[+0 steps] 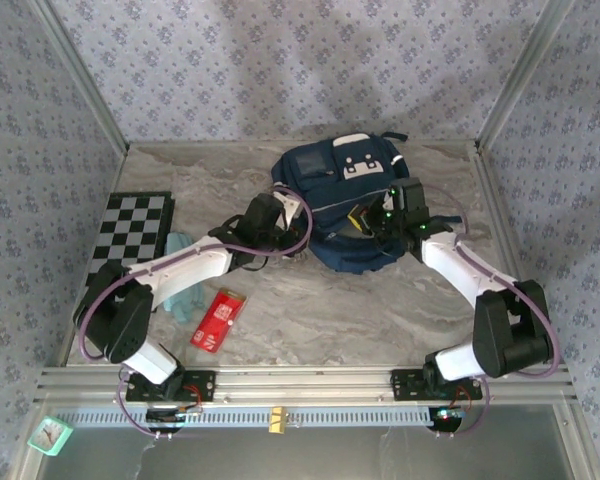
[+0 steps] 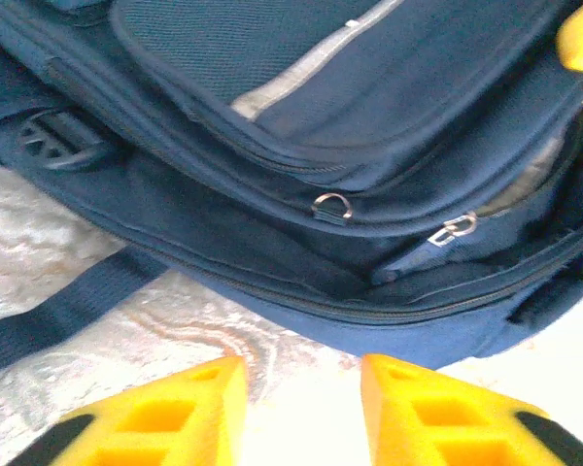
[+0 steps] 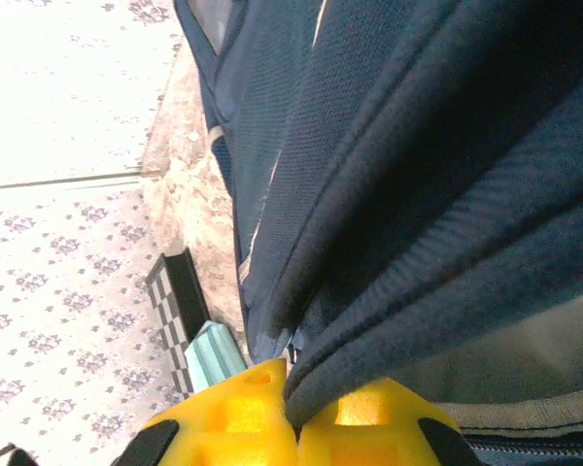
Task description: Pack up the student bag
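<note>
We see a table (image 1: 380, 310) with a grey-beige, marble-veined top, and toward its far middle lies the student bag (image 1: 340, 175) – a rounded, slumped heap of navy woven fabric with white trim and a white patch on its upper face. To the left, near the table's edge, a flat black-and-white chequered board (image 1: 132, 228) lies square to the wall. Both arms reach in toward the bag from either side. The right gripper (image 1: 382, 215) sits at the bag's right flank; from its wrist camera we find the right gripper (image 3: 296, 413) with its blocky yellow fingers pressed together on a thick, ribbed fold of the bag's cloth, which rises out from between them. The left gripper (image 1: 292, 212) is at the bag's left side; in its own view the left gripper (image 2: 301, 408) has its yellow fingers parted with bare tabletop between them and nothing held, just short of the bag's lower seam. A flat dark webbing strap (image 2: 68, 306) trails from the bag across the stone pattern. Beside the left arm lies a pale teal, soft-looking item (image 1: 180, 262), and nearer us a flat red packet (image 1: 218, 320). Smallest of all – a metal ring pull (image 2: 331, 206) and a silver zipper tab (image 2: 452, 229) on the bag's zipped pockets.
</note>
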